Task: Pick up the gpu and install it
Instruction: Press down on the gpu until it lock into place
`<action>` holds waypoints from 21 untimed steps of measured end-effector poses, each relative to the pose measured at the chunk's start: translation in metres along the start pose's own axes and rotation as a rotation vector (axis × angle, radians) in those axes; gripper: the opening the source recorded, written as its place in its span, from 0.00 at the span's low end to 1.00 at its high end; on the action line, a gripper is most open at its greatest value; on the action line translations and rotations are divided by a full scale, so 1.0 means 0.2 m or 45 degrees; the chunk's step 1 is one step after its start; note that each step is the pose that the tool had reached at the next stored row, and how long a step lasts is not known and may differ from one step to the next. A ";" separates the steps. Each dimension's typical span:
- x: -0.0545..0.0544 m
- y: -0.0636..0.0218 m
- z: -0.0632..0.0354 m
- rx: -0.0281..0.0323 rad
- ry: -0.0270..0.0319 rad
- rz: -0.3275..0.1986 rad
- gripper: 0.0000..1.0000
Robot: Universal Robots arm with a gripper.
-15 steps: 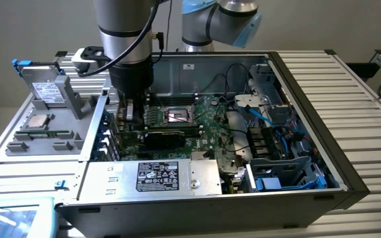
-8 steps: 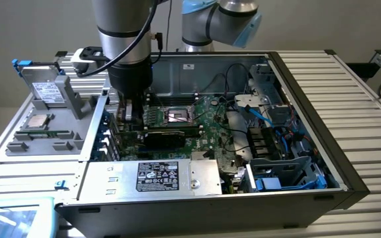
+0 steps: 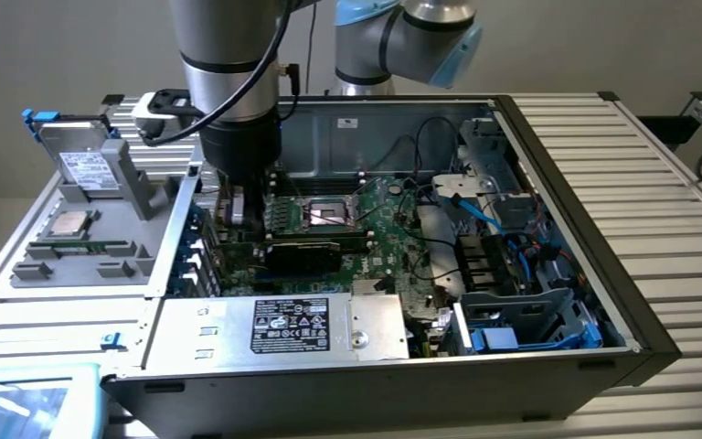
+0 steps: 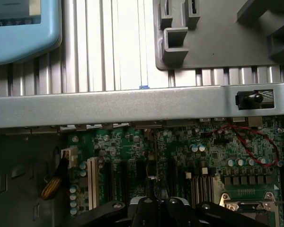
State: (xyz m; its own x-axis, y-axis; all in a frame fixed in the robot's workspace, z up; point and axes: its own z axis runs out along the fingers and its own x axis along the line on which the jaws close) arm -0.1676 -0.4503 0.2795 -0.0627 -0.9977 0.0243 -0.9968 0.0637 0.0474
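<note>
Down inside the open grey metal computer case, the fingers of the arm's black gripper are drawn fully together over the green motherboard, near the case wall on the exterior view's left. From the wrist view the fingers meet above the expansion slots; whether any edge of the card is between them I cannot tell. In the exterior view the gpu, a small flat black rectangular card with a dark shroud, lies across the board just beside the gripper, towards the exterior view's right and a little nearer the camera, between the square silver processor socket and the silver metal power supply box with a black label.

The silver-and-black arm rises straight up from the gripper, with black cables running along it. Further out, blue and black wires run through the drive bays on the exterior view's right side of the case. Beside the case on the exterior view's left, a grey plastic parts tray rests on the ribbed aluminium worktop, carrying a square silver processor chip and an upright drive in its holder.
</note>
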 end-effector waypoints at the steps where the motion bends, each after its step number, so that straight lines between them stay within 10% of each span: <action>1: 0.00 0.000 0.004 -0.0003 0.0001 0.000 0.12; 21: 0.00 -0.003 0.065 -0.0016 -0.0025 0.000 0.12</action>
State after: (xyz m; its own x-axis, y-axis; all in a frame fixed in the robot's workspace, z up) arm -0.1677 -0.4505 0.2665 -0.0626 -0.9978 0.0223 -0.9968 0.0636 0.0486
